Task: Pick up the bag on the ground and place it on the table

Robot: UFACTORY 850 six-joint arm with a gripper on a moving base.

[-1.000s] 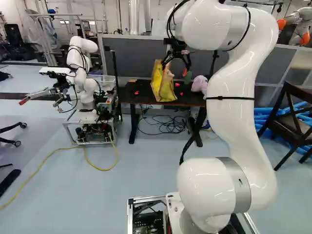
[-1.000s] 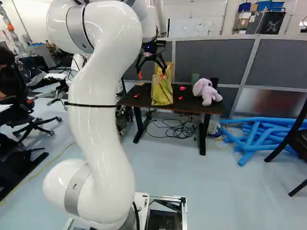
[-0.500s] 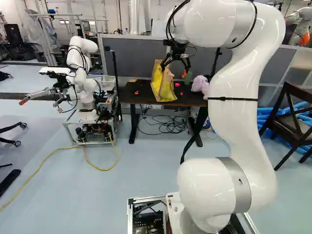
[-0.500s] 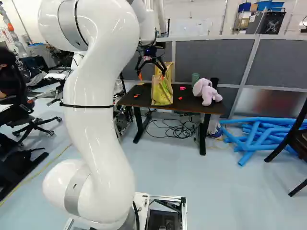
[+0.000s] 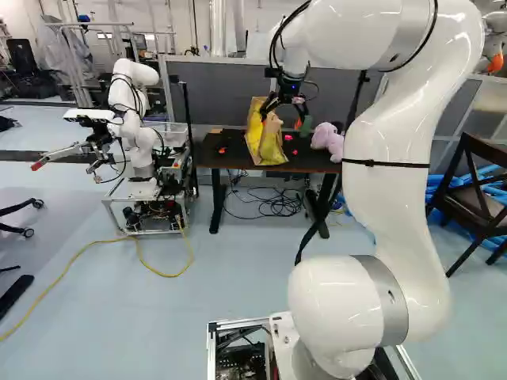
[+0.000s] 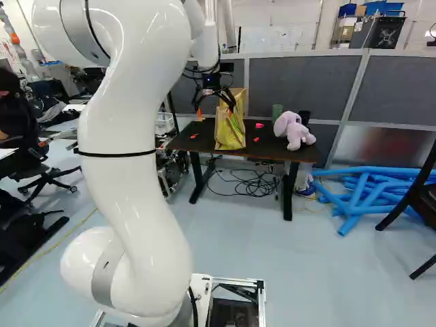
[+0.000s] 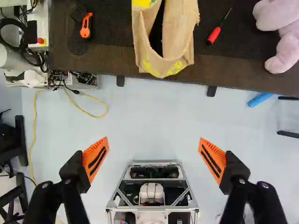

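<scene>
Your bag [image 7: 180,35] stood upright on the worktop [image 7: 110,59], close to its front edge, so the placing looked done, provided the base sat firmly. Your hand [image 7: 153,141] was spread wide with nothing between its orange pads [image 7: 96,158]; the bag lay ahead of them, clear of both.

You were dealing with a coarse, woven cloth, probably light unless something sat inside; the dark mouth hid any contents from you. The walls sagged a little around that mouth, so you could expect them to fold under pressure rather than push back. The rough weave should have given your pads good bite, with little risk of slipping or breakage.

Had it needed straightening, your best hold was high on the rim, both walls pinched together at the middle, keeping the weight hanging evenly. A grip at one corner would likely have tipped it, perhaps toward the screwdriver [image 7: 214,34] beside it.
</scene>
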